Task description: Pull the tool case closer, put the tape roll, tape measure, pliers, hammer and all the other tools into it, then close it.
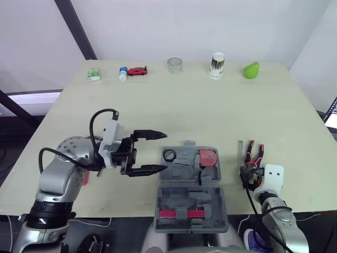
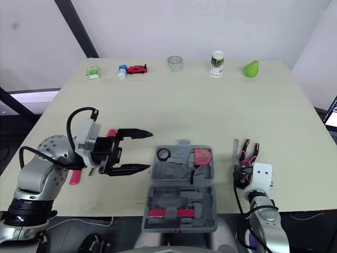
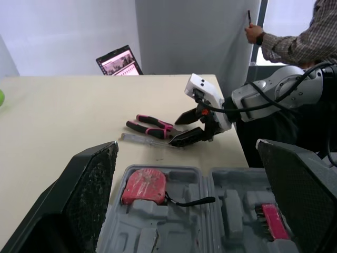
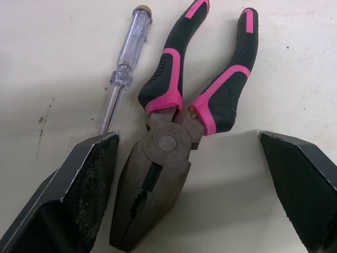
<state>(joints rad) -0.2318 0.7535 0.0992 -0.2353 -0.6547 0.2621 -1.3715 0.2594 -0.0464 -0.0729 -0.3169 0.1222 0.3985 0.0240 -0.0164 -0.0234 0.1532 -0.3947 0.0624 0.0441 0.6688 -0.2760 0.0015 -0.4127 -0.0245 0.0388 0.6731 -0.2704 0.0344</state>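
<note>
The grey tool case (image 1: 181, 171) lies open at the table's front edge, its lid half (image 1: 216, 203) nearest me. Inside sit a small tape roll (image 1: 169, 155) and a red tape measure (image 1: 208, 157). My left gripper (image 1: 166, 152) is open just left of the case, holding nothing. Pink-handled pliers (image 4: 168, 142) and a clear-handled screwdriver (image 4: 126, 58) lie right of the case. My right gripper (image 1: 248, 176) is open low over the pliers' jaws, one finger on each side. A pink-handled tool (image 2: 75, 177), perhaps the hammer, lies mostly hidden under my left arm.
Along the far edge stand a green packet (image 1: 93, 74), a small bottle (image 1: 122, 73), a red toy car (image 1: 137, 70), a clear cup (image 1: 175, 65), a white cup (image 1: 217, 65) and a green pear shape (image 1: 251, 70). A person (image 3: 295, 37) stands off my right.
</note>
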